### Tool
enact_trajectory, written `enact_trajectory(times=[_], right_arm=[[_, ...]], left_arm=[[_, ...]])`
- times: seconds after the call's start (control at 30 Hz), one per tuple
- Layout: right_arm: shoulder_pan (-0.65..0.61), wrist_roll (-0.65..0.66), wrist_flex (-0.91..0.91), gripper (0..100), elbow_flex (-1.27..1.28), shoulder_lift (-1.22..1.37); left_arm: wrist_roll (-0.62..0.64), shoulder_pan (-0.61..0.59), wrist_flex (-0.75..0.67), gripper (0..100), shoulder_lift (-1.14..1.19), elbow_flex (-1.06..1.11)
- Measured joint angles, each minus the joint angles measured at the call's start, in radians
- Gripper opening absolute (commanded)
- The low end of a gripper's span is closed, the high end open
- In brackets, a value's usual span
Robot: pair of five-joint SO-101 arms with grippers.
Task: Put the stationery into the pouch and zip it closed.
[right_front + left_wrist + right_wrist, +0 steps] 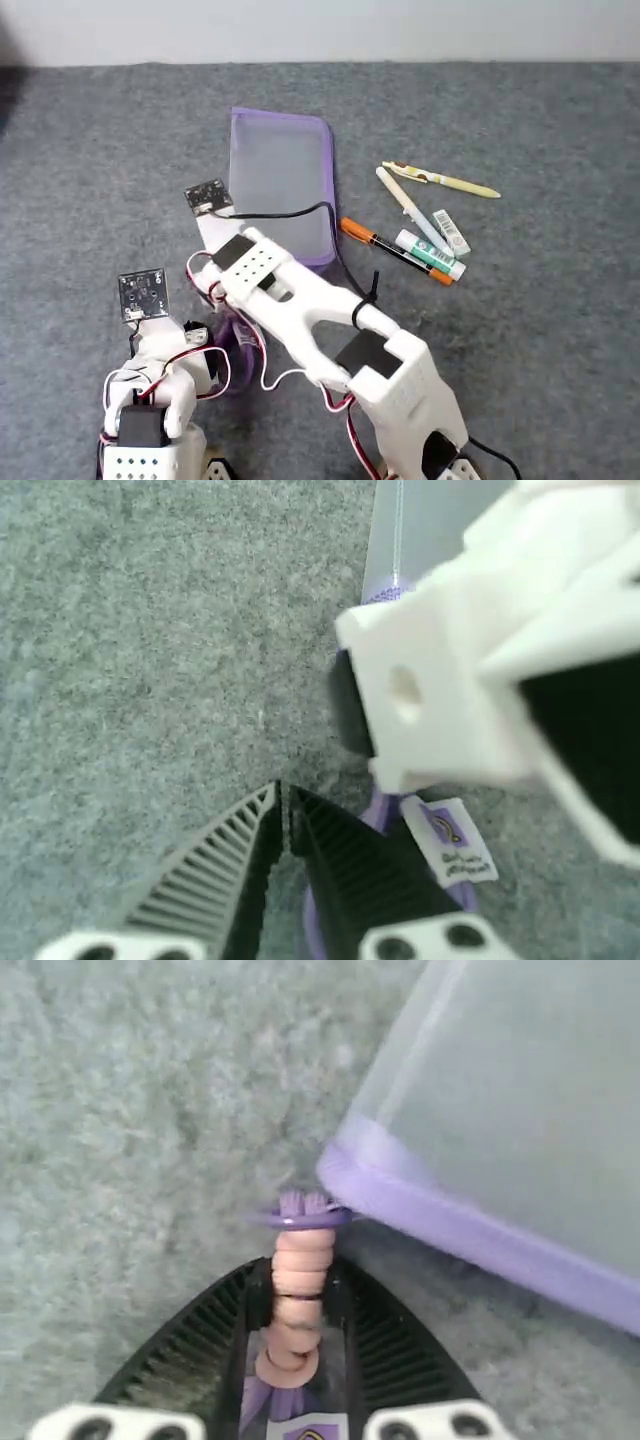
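The purple see-through pouch (280, 180) lies flat on the grey carpet, and nothing shows inside it. My right gripper (297, 1275) is shut on the pouch's pink beaded zipper pull (300, 1260), right at a corner of the pouch (500, 1090). My left gripper (287, 795) sits just beside it, fingers pressed together, with a purple strap (306, 920) showing between them; a white label (452, 845) hangs off that strap. The stationery lies right of the pouch: a yellow pen (445, 180), a cream pen (408, 205), an orange-capped marker (395, 250), a teal-capped marker (432, 253) and a small eraser (451, 231).
The right arm (330, 320) crosses over the near end of the pouch and hides it. Its white wrist (470, 680) looms close over the left gripper. Grey carpet (540, 350) covers the whole table, with open room to the right and the far left.
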Motion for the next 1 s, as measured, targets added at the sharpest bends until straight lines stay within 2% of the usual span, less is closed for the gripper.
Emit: enact_trajectory(times=[0.3, 0.47, 1.0], right_arm=[[0.101, 0.012, 0.19, 0.9, -0.002, -0.089], [0.114, 0.029, 0.29, 0.9, -0.002, -0.172], [0.114, 0.032, 0.385, 0.9, -0.002, -0.204]], left_arm=[[0.0, 0.0, 0.0, 2, 0.0, 0.0], [0.0, 0.0, 0.0, 2, 0.0, 0.0], [0.0, 0.0, 0.0, 2, 0.0, 0.0]])
